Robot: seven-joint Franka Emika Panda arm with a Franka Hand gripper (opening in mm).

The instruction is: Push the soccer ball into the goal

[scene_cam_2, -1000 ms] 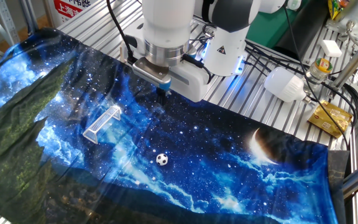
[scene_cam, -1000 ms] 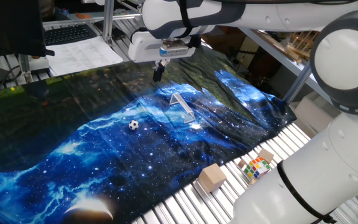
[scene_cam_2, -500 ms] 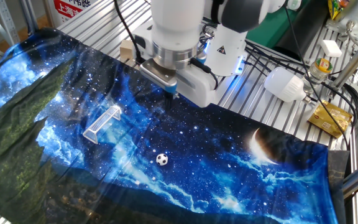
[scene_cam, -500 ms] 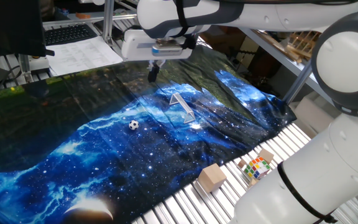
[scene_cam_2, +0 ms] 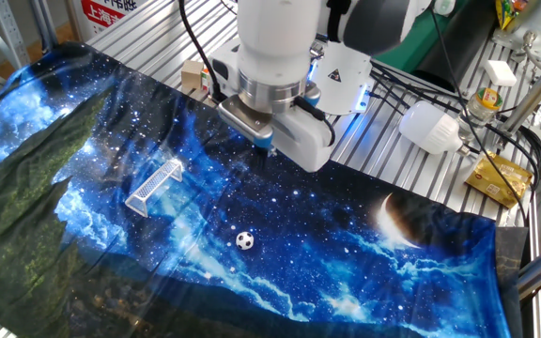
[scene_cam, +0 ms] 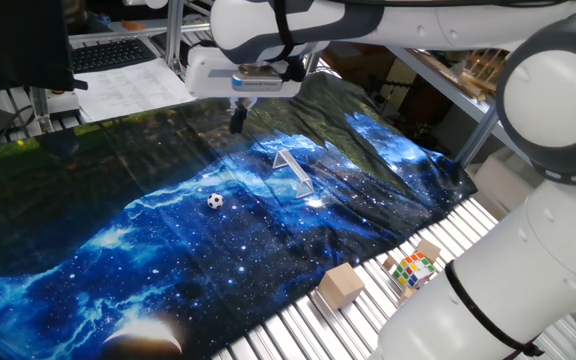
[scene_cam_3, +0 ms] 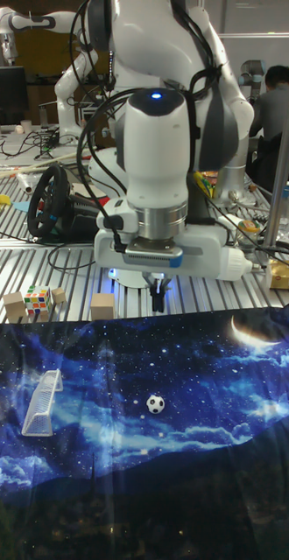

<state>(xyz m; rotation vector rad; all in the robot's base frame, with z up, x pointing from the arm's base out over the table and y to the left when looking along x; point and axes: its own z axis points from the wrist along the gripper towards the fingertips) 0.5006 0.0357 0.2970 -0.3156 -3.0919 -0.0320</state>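
The soccer ball (scene_cam: 214,200) (scene_cam_2: 243,240) (scene_cam_3: 155,403), small and white with black patches, rests on the blue galaxy-print cloth (scene_cam: 168,260). The goal (scene_cam: 293,172) (scene_cam_2: 155,186) (scene_cam_3: 41,402), a frame of thin whitish rods, stands on the cloth to one side of the ball. My gripper (scene_cam: 236,118) (scene_cam_2: 267,155) (scene_cam_3: 158,306) hangs above the cloth, off the ball and nearer the robot base. Its dark fingers are shut together with nothing between them. In the tall fixed view it lines up almost directly above the ball.
A tan wooden block (scene_cam: 341,284) and a multicoloured puzzle cube (scene_cam: 412,268) (scene_cam_3: 38,300) sit on the metal rollers beside the cloth. Two more wooden blocks (scene_cam_3: 102,305) stand near the cube. A white bulb-like object (scene_cam_2: 430,127) and a yellow packet (scene_cam_2: 498,178) lie off the cloth.
The gripper has slid sideways above the cloth, away from the goal's side and towards the ball's line. Ball and goal have not moved.
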